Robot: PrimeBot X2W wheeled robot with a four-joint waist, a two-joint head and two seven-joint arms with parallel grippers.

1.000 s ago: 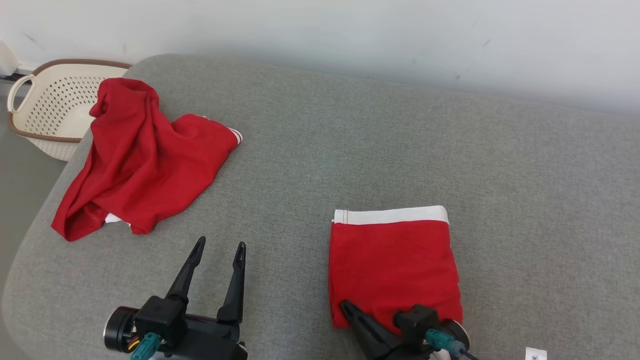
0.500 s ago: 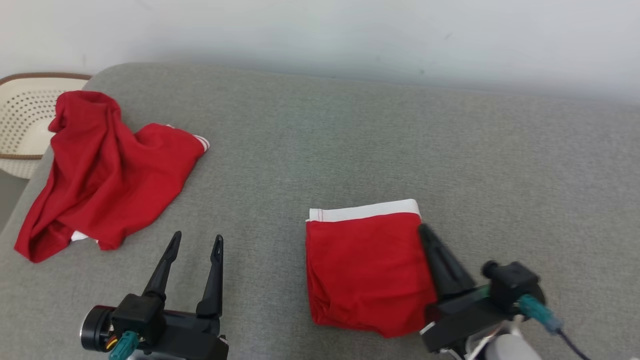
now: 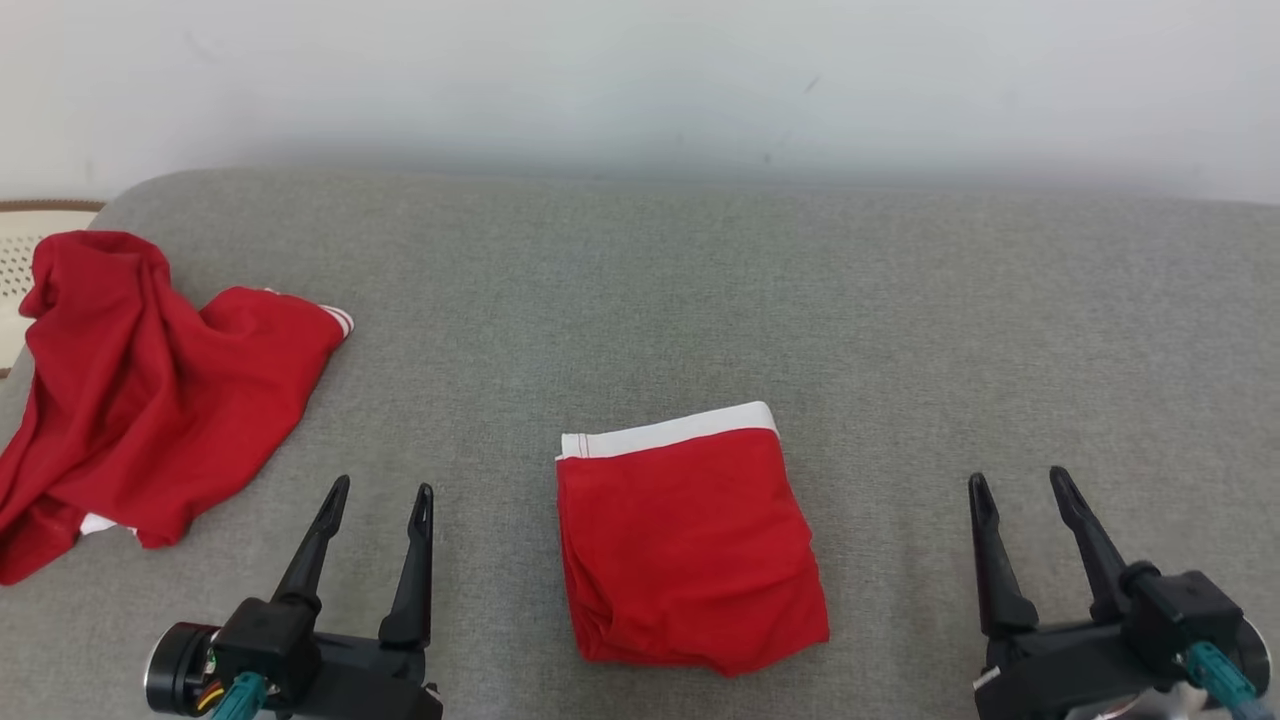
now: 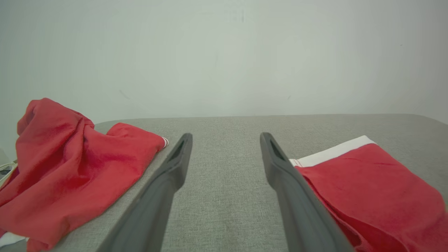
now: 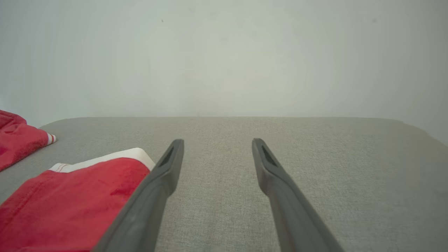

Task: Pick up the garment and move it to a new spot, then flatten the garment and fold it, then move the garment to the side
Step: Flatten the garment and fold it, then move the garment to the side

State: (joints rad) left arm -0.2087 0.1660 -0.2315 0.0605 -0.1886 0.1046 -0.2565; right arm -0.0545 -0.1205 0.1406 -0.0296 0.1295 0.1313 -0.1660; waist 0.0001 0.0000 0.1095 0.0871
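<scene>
Head view: the folded garment (image 3: 690,545) is noted lying flat on the grey cushion (image 3: 700,300), near its front edge, white band turned towards the wall (image 3: 640,80). It is placed between the two grippers and is touched by neither. The left gripper (image 3: 382,489) is held low at the lower left with its fingers spread and nothing between them. The right gripper (image 3: 1016,479) is seen at the lower right, well clear of the cloth, fingers likewise parted and empty. Change recorded: a second ago the right gripper was pressed together at the near edge of the fold, half a second ago it was lying along the right edge, and now it is drawn back and released. The framing has also shifted, which is put down to the camera, not the cloth. A second, crumpled garment (image 3: 150,400) is heaped at the far left, beside a basket (image 3: 15,240) at the cushion's end. Left wrist view: spread fingers are confirmed over bare cushion, with the fold just to their right and the heap to their left. Right wrist view: parted fingers are confirmed over bare cushion, the fold's white band just beside the left finger. Judgement: the fold is taken as finished and let go; whether this spot counts as "the side" cannot be settled.
</scene>
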